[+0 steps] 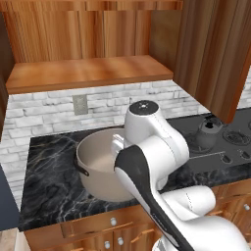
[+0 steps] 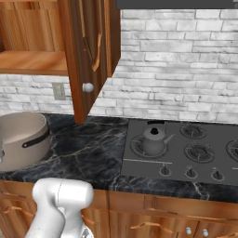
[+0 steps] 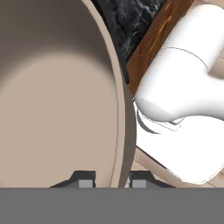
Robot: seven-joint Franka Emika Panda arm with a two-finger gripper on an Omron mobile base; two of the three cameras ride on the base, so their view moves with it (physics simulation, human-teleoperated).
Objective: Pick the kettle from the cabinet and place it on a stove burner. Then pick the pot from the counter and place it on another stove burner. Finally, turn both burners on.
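Left base view: the pot (image 1: pixel 100 164) is seen near the counter's (image 1: pixel 49 181) front edge, the kettle (image 1: pixel 207 133) on a burner.
Right base view: open counter is shown between pot and cooktop (image 2: pixel 139 171).
Hand view: the pot's wall is between the open fingertips (image 3: pixel 85 179) of the gripper (image 3: pixel 112 180).

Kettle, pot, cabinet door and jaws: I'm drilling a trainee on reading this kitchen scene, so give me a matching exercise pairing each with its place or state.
Things:
1. kettle
2. pot
3. cabinet door
4. gripper jaws

Places or states:
A. swung open
B. on the black marble counter
C. one on each side of the pot's rim
D. on a stove burner

Pairs: 1-D, 2-B, 3-A, 4-C
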